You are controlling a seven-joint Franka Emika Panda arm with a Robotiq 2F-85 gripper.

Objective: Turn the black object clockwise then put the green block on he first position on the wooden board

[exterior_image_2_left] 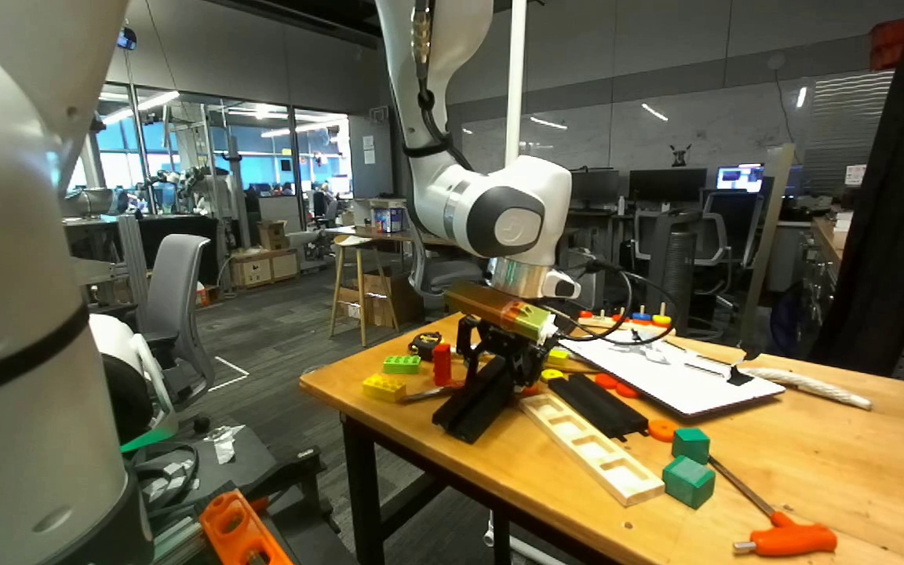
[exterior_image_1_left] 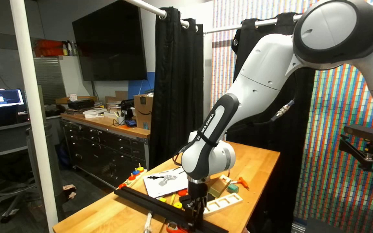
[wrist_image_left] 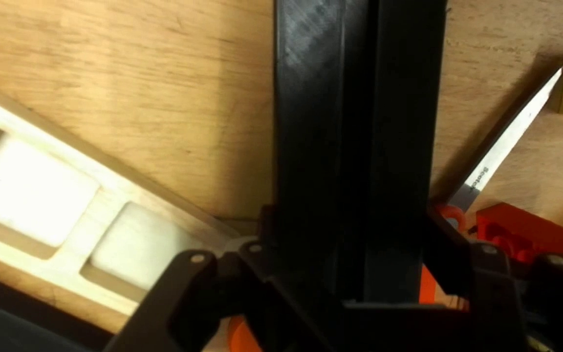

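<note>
Wrist view: the end effector (wrist_image_left: 347, 222) grasps the black object (wrist_image_left: 355, 122), its turn seemingly unfinished; in an exterior view a green block (exterior_image_2_left: 688, 481) sits just beside the wooden board (exterior_image_2_left: 582, 439), its placing undone.

- Gripper (exterior_image_2_left: 496, 377) straddles blk bar (exterior_image_2_left: 472, 405)
- Wdn board (exterior_image_2_left: 605, 457) flat on tbl (exterior_image_2_left: 876, 471), nr bar
- 2 grn blocks (exterior_image_2_left: 689, 480) nr board's end
- Org-handled tool (exterior_image_2_left: 793, 539) beside them
</note>
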